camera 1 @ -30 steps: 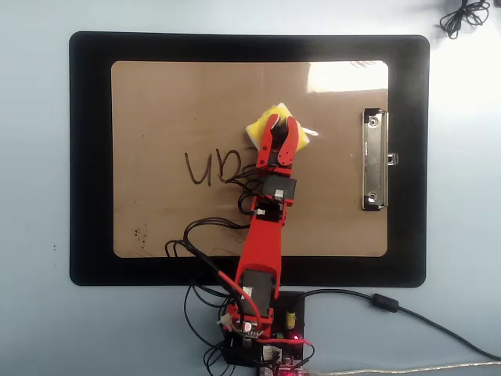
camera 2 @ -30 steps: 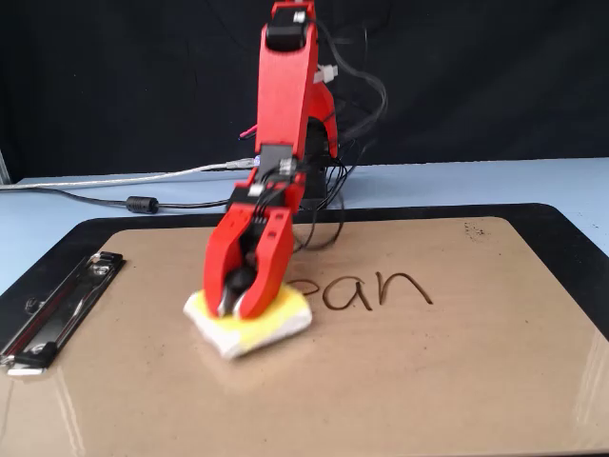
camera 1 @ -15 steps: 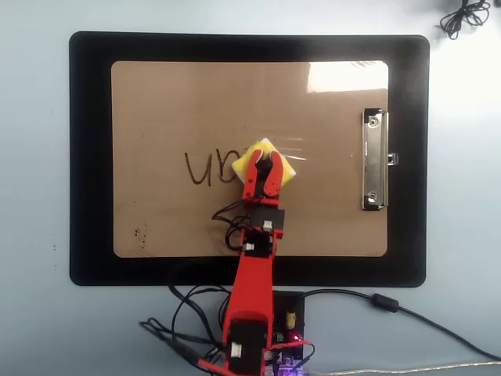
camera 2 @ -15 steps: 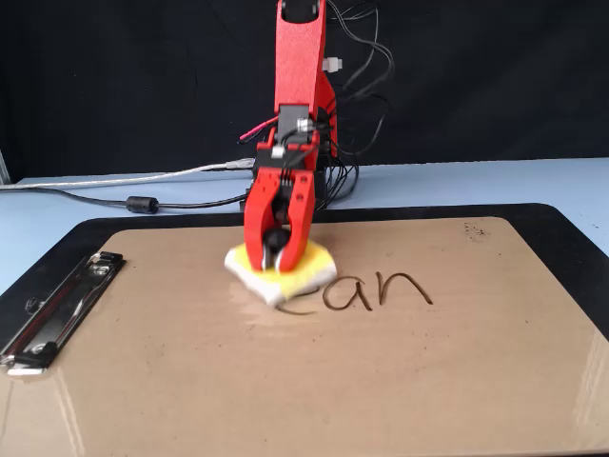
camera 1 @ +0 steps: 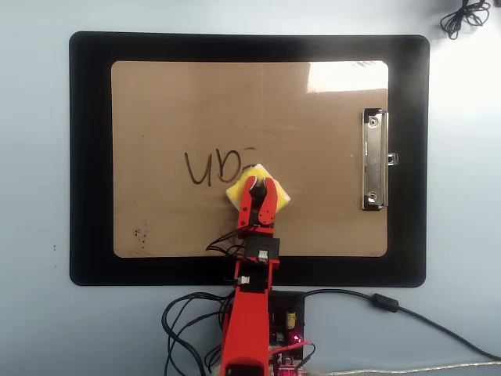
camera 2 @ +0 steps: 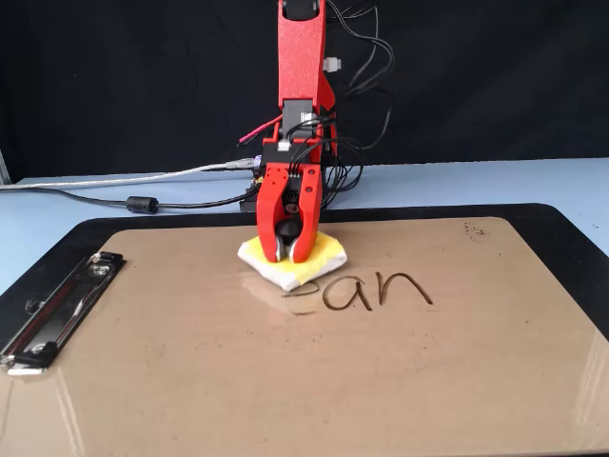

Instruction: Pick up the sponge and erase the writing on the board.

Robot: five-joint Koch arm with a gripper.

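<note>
Red gripper [camera 1: 257,184] [camera 2: 287,257] points down onto the sponge [camera 1: 275,197] [camera 2: 322,255]; jaws nearly closed, one each side of the sponge's black centre knob, gripping it. Sponge lies flat on the board [camera 1: 172,102] [camera 2: 285,381], pressed under the gripper tips, corners turned diamond-wise in the overhead view.

In overhead view the sponge sits approx. at board centre, slightly toward 6 o'clock. The writing [camera 1: 213,167] starts right at the sponge's 10 o'clock corner and runs toward 9 o'clock; 2 letters read clearly plus a broken stroke next to the sponge. In fixed view the writing [camera 2: 371,289] reads "an" w/ a partial "e", at 4 o'clock from the sponge, the partial letter just beside the sponge's near edge.

Silver clip [camera 1: 374,160] [camera 2: 57,309] sits at 3 o'clock on the board in overhead view, well apart from the sponge. Board rests on a black mat [camera 1: 90,157] [camera 2: 561,233]. Arm base w/ black cables [camera 1: 188,321] lies at 6 o'clock, off the mat, on light-blue table [camera 1: 35,188].
</note>
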